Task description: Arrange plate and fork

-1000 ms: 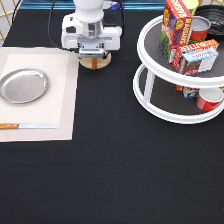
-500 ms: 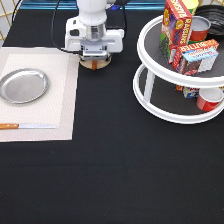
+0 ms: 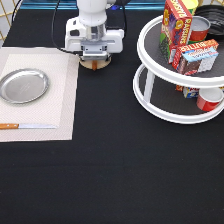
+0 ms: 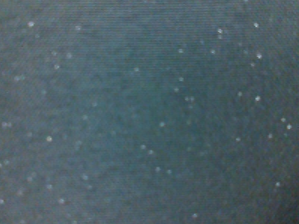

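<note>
A black bench [image 3: 115, 175] is filling the exterior view, and the wrist view is showing only a patch of its dark speckled cloth [image 4: 149, 112]. At the exterior view's right, a white two-tier turntable rack [image 3: 150, 85] is standing, carrying a red box [image 3: 176, 25], a smaller box lying on its side [image 3: 197, 56] and a can [image 3: 200, 27] on its upper tier, with a red can [image 3: 209, 99] on the lower one. At the exterior view's left, a cream placemat [image 3: 65, 100] is lying flat on the bench. The white robot arm is reaching down near the exterior view's top, just beside the placemat's far right corner; its tool [image 3: 95, 61] is sitting low over a round tan wooden coaster [image 3: 95, 64], and it is spread open. The plate [image 3: 23, 85] is resting on the placemat, toward its left half. Below the plate, a knife [image 3: 27, 126] with a wooden handle and a flat blade is lying along the placemat's near edge, apart from the plate. No fork is showing in either view.
</note>
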Robot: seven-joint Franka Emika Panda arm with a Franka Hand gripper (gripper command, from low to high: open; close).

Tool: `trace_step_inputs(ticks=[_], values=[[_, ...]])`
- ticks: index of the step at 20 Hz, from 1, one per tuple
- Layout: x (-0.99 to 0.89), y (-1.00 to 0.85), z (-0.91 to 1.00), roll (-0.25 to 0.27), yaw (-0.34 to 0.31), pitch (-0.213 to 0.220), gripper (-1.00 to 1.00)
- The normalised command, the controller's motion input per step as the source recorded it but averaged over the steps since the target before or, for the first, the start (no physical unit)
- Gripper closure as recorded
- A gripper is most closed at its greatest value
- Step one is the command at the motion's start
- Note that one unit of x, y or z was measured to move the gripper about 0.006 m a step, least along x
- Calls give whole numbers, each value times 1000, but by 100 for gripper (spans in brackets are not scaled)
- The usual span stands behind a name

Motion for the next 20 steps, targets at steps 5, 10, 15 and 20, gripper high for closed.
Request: trace_step_inputs(ticks=[5,10,15,20], values=[[-147,-19,-133,27,-3,-65,100],[-66,-6,-104,29,-5,-69,100],[-39,202,-7,42,-1,-86,100],[-167,26,312,115,-4,-103,100]])
